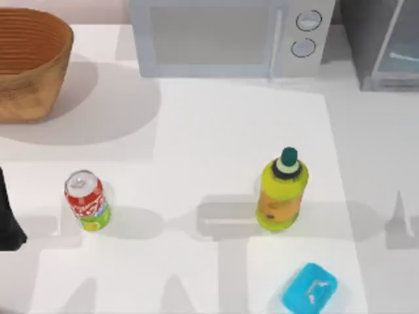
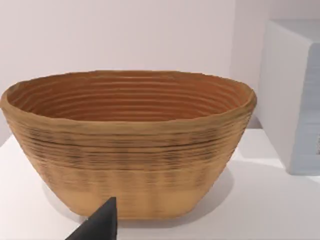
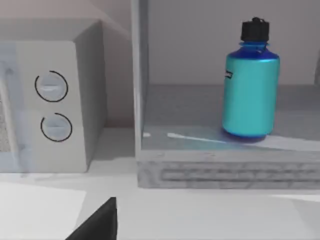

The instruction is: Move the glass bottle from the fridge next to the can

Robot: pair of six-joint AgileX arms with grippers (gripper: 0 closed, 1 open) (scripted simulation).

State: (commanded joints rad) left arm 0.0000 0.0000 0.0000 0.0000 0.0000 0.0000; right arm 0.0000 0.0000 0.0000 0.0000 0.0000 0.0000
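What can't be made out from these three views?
- Glass bottle: its far side, right wrist view.
- Fridge: cut off by the top view's edge, its inside unreadable.
- Left arm: cropped at the top view's left edge.
- Both grippers: finger state.

Left arm point(image 1: 9, 219) parked at table's left edge, dark and low. One dark fingertip point(image 2: 100, 222) of left gripper visible; likewise right gripper's fingertip point(image 3: 100, 222).
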